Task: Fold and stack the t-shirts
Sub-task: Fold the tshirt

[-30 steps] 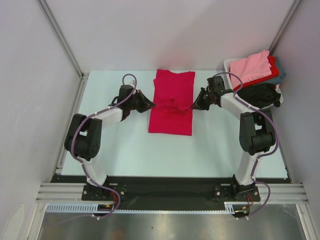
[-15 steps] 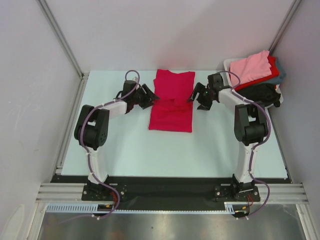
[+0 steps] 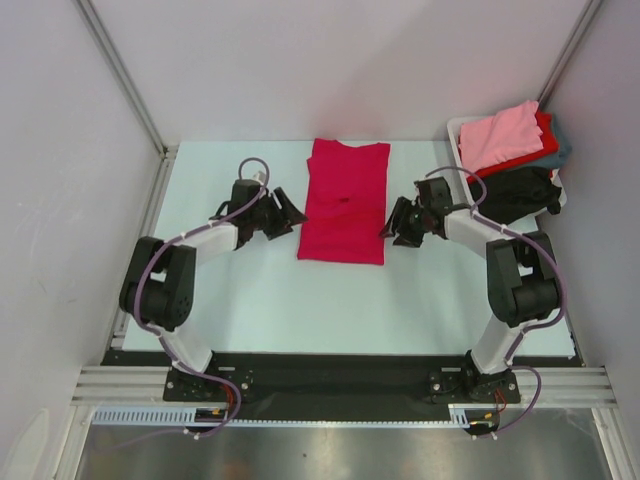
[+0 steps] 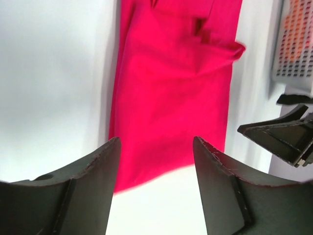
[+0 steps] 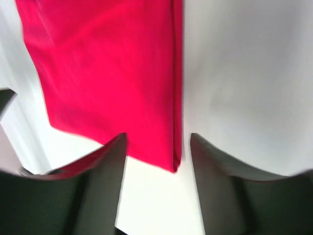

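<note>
A crimson-magenta t-shirt [image 3: 343, 200] lies flat on the white table, folded into a long narrow strip. My left gripper [image 3: 294, 214] stands open just off its left edge, nothing between the fingers. In the left wrist view the shirt [image 4: 171, 88] lies ahead of the open left gripper [image 4: 156, 144]. My right gripper [image 3: 389, 228] is open beside the shirt's right edge, near its front corner. In the right wrist view that corner of the shirt [image 5: 112, 73] sits just ahead of the open right gripper [image 5: 157, 139]. Other t-shirts, light pink [image 3: 500, 135], red [image 3: 545, 128], grey-teal [image 3: 563, 142] and black [image 3: 520, 190], are heaped at the back right.
The heaped shirts sit in a white basket [image 3: 457, 128] at the table's back right corner, close behind the right arm. Grey walls enclose the table on three sides. A metal rail [image 3: 150, 220] runs along the table's left edge.
Both grippers have opened and let go of the crimson shirt's middle, then drawn back toward the near side. The shirt's bunched middle has settled flat.
</note>
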`<state>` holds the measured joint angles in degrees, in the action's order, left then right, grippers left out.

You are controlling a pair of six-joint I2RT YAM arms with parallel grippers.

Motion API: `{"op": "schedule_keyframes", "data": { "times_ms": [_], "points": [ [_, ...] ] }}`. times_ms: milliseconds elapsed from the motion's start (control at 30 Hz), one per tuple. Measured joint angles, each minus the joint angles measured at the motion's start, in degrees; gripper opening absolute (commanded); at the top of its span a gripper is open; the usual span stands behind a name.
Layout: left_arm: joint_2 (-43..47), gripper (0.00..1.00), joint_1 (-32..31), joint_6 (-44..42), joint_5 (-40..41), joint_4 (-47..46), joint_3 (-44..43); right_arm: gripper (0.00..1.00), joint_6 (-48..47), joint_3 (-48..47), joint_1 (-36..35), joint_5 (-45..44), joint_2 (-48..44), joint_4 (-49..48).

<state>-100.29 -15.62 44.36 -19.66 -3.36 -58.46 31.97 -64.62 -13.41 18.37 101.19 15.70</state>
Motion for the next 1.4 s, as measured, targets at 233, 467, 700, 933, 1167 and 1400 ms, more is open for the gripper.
{"op": "schedule_keyframes", "data": {
  "times_ms": [233,467,700,933,1167,1400],
  "points": [
    [7.1,0.62,-0.9,-2.7,0.4,0.3,9.0,0.51,-0.3,7.1,-4.0,1.2,-2.7,-0.9],
    [7.3,0.54,-2.6,-3.9,0.6,0.3,11.8,0.36,0.0,9.7,-4.7,1.6,-3.0,-2.0],
    [3.9,0.40,-3.7,-4.4,0.6,-0.5,11.8,0.12,0.3,10.0,-4.7,1.7,-3.0,-3.5],
    [2.4,0.08,-4.5,-5.4,1.8,-0.2,11.8,0.00,0.6,12.7,-4.7,2.3,-3.0,-5.5],
    [2.6,0.00,-5.0,-5.9,2.6,-1.6,14.1,0.00,0.6,16.5,-4.7,2.7,-4.1,-8.0],
    [7.1,0.00,-6.1,-5.9,3.1,-3.0,19.3,0.00,0.6,19.1,-4.8,3.0,-7.1,-7.1]
  ]
}}
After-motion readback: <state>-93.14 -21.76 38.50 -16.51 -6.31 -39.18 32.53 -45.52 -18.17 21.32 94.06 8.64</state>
